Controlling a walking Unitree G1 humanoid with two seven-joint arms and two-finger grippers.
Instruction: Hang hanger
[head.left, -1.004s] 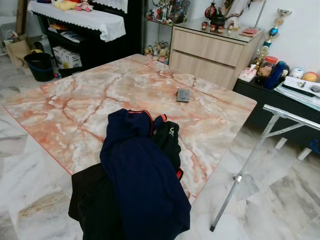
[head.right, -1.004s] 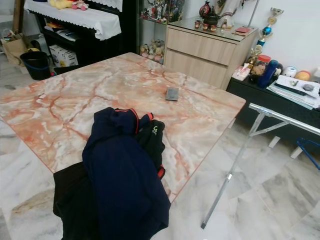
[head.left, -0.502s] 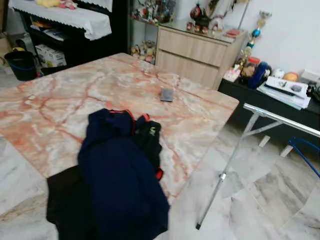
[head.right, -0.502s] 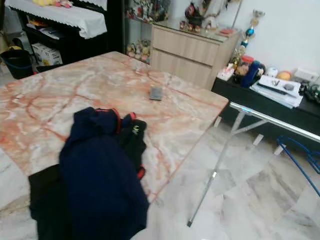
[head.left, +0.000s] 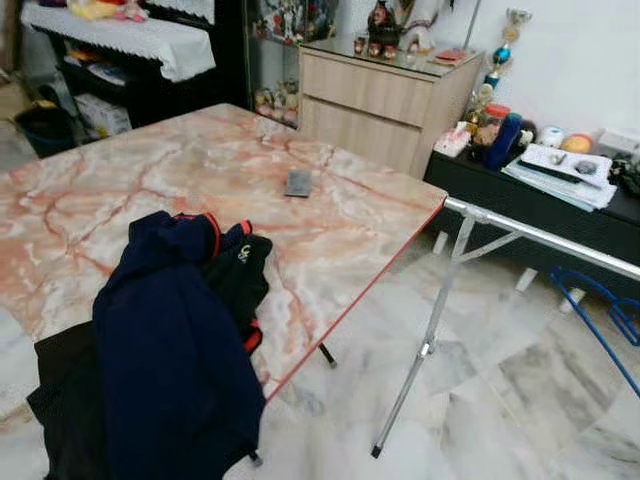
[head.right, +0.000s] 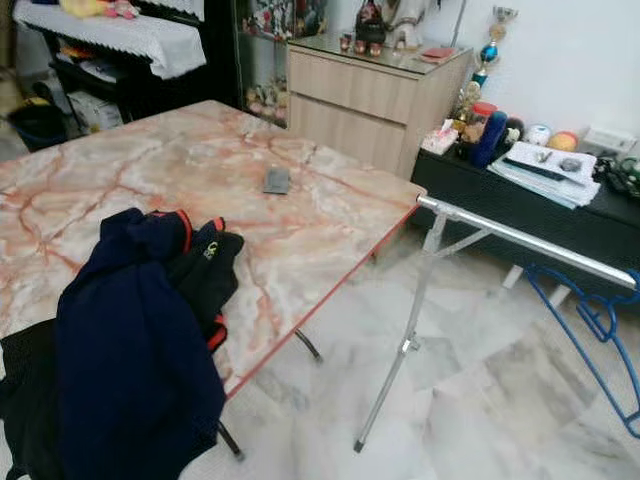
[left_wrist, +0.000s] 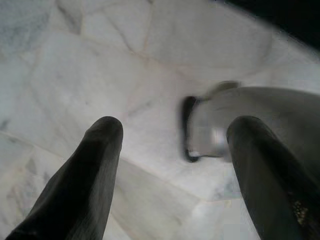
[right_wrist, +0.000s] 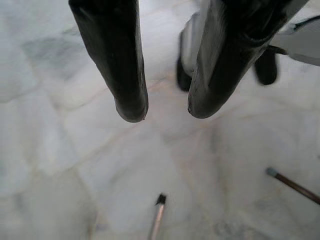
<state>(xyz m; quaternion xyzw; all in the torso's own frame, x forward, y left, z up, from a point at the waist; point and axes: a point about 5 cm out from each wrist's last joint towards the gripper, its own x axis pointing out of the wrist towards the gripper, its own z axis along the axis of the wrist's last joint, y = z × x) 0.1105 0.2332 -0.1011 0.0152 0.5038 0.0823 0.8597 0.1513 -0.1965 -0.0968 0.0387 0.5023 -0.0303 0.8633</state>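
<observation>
A blue wire hanger (head.right: 572, 338) hangs low at the right, under a silver metal rail (head.right: 520, 238) that stands on thin folding legs beside the table. A navy jacket (head.left: 170, 350) lies heaped over the near edge of the pink marble table (head.left: 150, 180), on top of a black garment (head.left: 238, 282). My left gripper (left_wrist: 175, 130) points down at the pale marble floor, its fingers wide open and empty. My right gripper (right_wrist: 166, 111) also hangs over the floor, open with nothing between its fingers.
A small grey flat object (head.left: 298, 183) lies mid-table. A wooden drawer unit (head.left: 385, 95) stands behind the table, and a low black bench (head.left: 540, 205) loaded with papers and bottles runs along the right wall. Open marble floor (head.left: 480, 400) lies between the table and the rail.
The camera has swung to the right, so the table and clothes sit further left and the rail and blue hanger show more fully. The things themselves have not moved.
</observation>
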